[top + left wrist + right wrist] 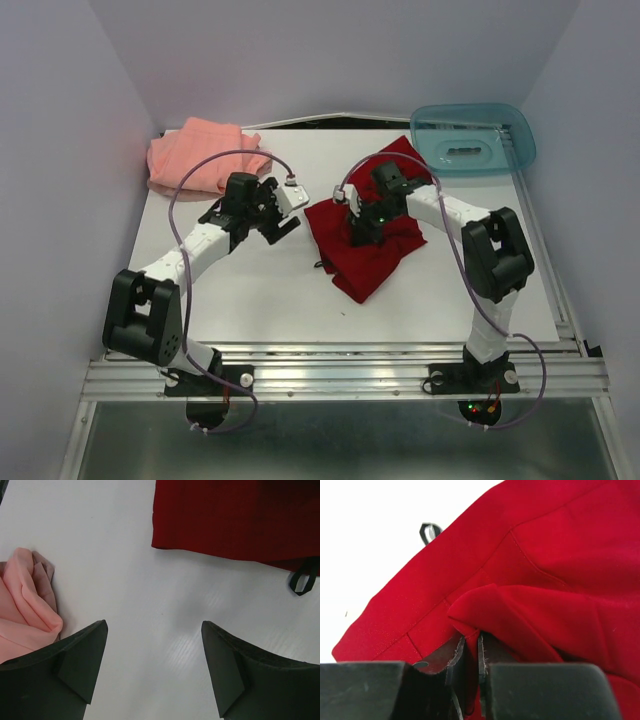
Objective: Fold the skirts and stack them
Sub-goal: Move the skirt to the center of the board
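Red skirt: deep red cloth lying at centre-right of the table as a rough lozenge, one corner toward the near edge and the opposite corner just beside the teal tray at the far right. The surface is matt, with straight stitched seams and a clean, flat left edge. A small black loop trails from one margin. It is judged light, limp and fairly grippy: it will drape and slump rather than hold a crease, so the best hold is at a hem or corner, pinching all layers together. The loop is too slight to serve as a handle. Right gripper: set down on the middle of the red skirt, its jaws nearly together with a raised fold of the red cloth caught between them. Pink skirt: plain salmon pink, rumpled into a soft heap at the far-left corner of the table, well apart from the red one. The folds are rounded and the face is smooth. It is judged equally light and perhaps more slippery, and it would need spreading flat first. Its waistband and hem cannot be told apart in the heap, so an outer edge is the likely hold. Left gripper: above bare table between the two skirts, jaws wide apart, holding nothing.
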Controlling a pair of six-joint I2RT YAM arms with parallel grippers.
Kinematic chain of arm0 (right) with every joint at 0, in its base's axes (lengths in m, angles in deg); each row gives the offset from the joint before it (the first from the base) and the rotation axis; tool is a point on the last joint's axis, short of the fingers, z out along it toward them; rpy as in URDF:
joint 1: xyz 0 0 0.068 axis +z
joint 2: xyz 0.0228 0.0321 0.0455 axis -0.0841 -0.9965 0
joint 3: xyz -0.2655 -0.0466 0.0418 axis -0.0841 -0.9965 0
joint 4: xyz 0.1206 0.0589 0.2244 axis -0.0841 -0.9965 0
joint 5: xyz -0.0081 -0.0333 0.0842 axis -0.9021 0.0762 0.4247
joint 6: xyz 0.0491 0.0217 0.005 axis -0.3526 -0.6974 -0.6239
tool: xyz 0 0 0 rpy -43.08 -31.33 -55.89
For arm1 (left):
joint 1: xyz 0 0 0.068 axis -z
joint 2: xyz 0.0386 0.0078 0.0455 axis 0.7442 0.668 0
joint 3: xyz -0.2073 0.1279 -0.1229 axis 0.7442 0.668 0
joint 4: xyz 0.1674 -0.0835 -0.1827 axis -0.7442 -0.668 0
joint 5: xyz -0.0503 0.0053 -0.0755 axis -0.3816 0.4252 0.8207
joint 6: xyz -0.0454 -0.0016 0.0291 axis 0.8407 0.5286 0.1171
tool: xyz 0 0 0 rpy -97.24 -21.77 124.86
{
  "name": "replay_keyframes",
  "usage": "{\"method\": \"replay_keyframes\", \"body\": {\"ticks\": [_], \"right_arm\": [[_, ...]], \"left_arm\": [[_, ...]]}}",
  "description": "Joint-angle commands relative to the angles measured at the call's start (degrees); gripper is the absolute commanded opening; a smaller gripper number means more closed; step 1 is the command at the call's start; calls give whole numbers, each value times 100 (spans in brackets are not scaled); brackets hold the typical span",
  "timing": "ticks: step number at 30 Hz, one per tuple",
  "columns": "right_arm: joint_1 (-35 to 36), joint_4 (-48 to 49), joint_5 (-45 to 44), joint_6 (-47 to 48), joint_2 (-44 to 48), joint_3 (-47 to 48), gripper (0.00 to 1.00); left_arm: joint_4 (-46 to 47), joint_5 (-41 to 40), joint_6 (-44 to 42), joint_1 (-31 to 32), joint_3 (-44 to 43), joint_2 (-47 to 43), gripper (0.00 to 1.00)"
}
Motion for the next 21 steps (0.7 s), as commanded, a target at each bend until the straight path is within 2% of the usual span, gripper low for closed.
{"method": "replay_keyframes", "body": {"ticks": [1, 7, 12, 15, 21], "right_arm": [[39, 195, 616, -488, 54, 683, 1], [39, 600, 1162, -1273, 327, 1036, 1], [39, 652, 1145, -1308, 757, 615, 1], [39, 784, 1162, -1589, 1020, 404, 1], [39, 1092, 1092, -1915, 1215, 350, 1]], "left_arm": [[-72, 149, -205, -4, 309, -678, 87], [-300, 263, 41, -4, 503, -1127, 87], [-336, 500, 121, 31, 583, -1408, 86], [-240, 676, 68, 224, 679, -1479, 86], [86, 422, -90, 795, 987, -1365, 86]]}}
